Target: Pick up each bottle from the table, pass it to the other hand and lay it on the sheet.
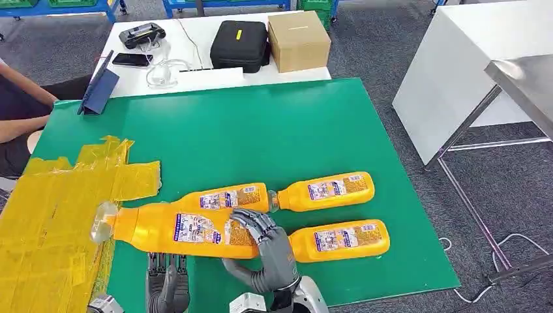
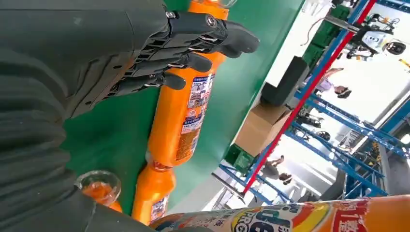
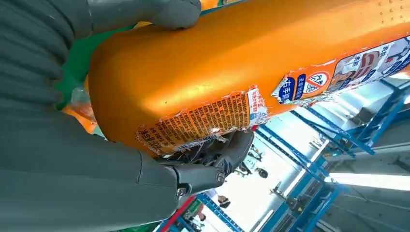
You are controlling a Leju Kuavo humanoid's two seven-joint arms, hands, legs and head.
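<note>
- The left hand [image 1: 167,287] is cut off by the head view's lower edge, near the front edge of the green tabletop [image 1: 274,130].
- The held bottle [image 1: 179,229] hides part of the bottle behind it [image 1: 225,197].
- The right hand [image 1: 264,251] covers part of the held bottle's label.
- Label print is too small to read.
- A person [image 1: 16,111] is cut off at the left edge.

Held bottle [image 3: 251,63]: torn label with small Chinese print and a red prohibition sign, too fine to read. Bottle [image 2: 309,217]: label fragment, large letters cut off, unreadable.
</note>
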